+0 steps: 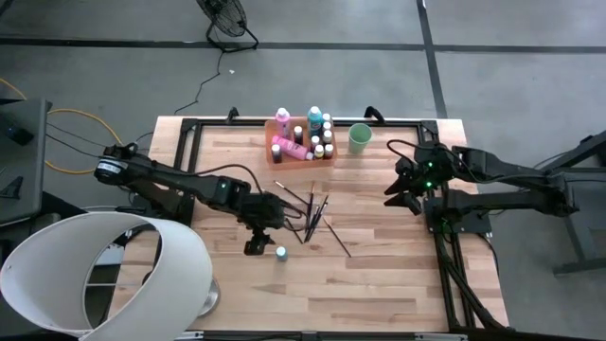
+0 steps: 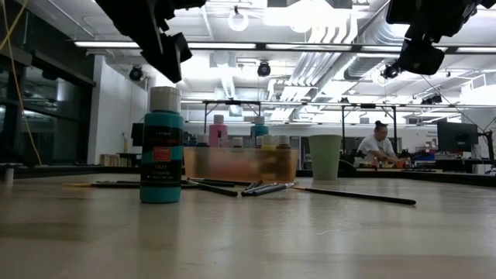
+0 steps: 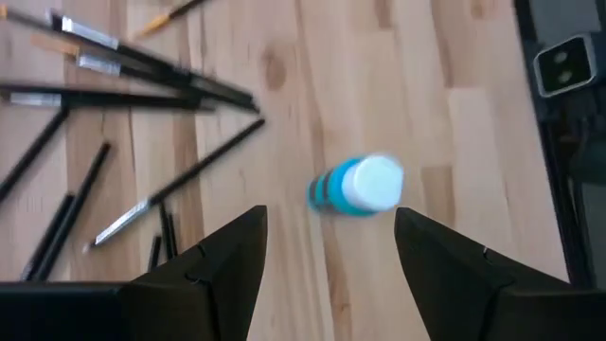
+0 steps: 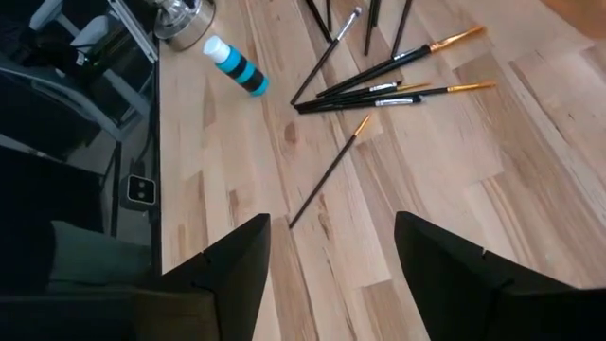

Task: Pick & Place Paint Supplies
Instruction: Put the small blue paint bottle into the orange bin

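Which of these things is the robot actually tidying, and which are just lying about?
Job:
teal paint bottle, alone under the open left gripper
paintbrushes, scattered
bottles in the orange tray

Lying about:
green cup
fan
white lampshade

The room is bright, lit from long ceiling lamps that glare white in the low view. There the near part of the worktop is soft and out of focus, while the teal bottle stands fairly sharp. From above, the light is even and shadows on the wood are weak. In the left wrist view the bottle's white cap is blurred, and the brushes look a little smeared.
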